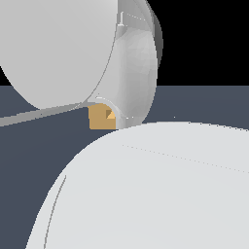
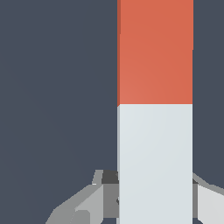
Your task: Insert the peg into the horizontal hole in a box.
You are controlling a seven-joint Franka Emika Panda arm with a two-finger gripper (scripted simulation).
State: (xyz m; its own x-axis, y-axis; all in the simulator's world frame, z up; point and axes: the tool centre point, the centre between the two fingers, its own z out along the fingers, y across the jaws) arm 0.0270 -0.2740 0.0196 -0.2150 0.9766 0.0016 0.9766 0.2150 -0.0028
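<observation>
In the wrist view the peg [image 2: 155, 109] fills the middle, one half red-orange and the other half white. My gripper [image 2: 155, 181] is shut on the white half, with a grey finger [image 2: 105, 179] pressed against each side of it. In the exterior view only part of the tan box [image 1: 99, 119] shows, behind the arm's white links. A dark corner of its square hole [image 1: 110, 115] is visible on the face. The box does not show in the wrist view. The peg and gripper are hidden in the exterior view.
Large white arm links [image 1: 160, 189] block most of the exterior view. A dark grey-blue floor [image 1: 39, 146] lies under everything, and the same floor [image 2: 57, 87] is behind the peg in the wrist view.
</observation>
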